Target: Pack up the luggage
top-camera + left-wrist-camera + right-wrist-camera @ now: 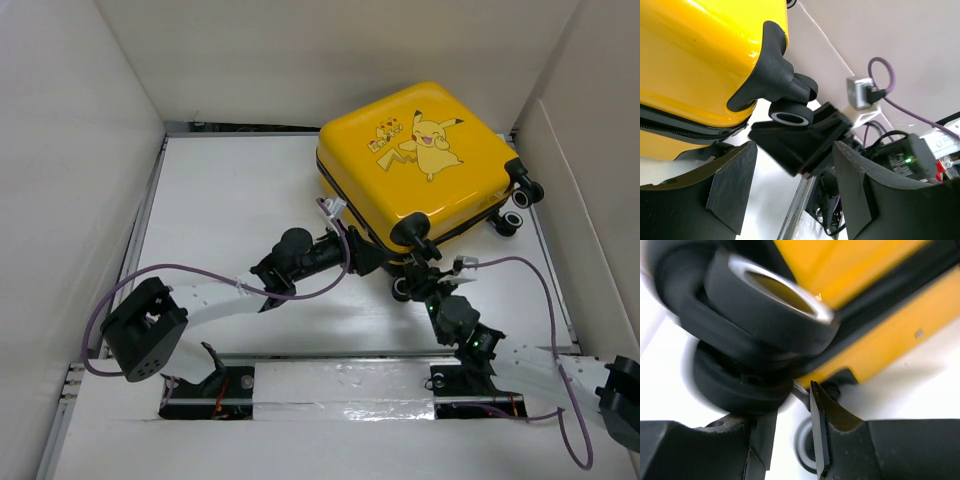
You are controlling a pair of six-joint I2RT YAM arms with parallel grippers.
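Note:
The luggage [420, 160], a bright-yellow hard-shell suitcase, lies flat and shut at the back right of the table, Pikachu face up. In the left wrist view the luggage [690, 60] fills the upper left, with a black wheel [790, 117] at its corner. My left gripper [365, 255] is at the case's near left corner; this gripper [795, 165] stands open with nothing between its fingers. My right gripper [425, 275] is at the near corner wheel [403, 288]. Its jaws [792, 405] stand a narrow gap apart just under the wheel [775, 295], holding nothing that I can see. The luggage [900, 335] is close above.
White walls box in the table on three sides. Two more wheels [520, 205] stick out at the case's right, near the right wall. A metal rail [330, 355] crosses the near edge by the arm bases. Purple cables [180, 270] loop off both arms.

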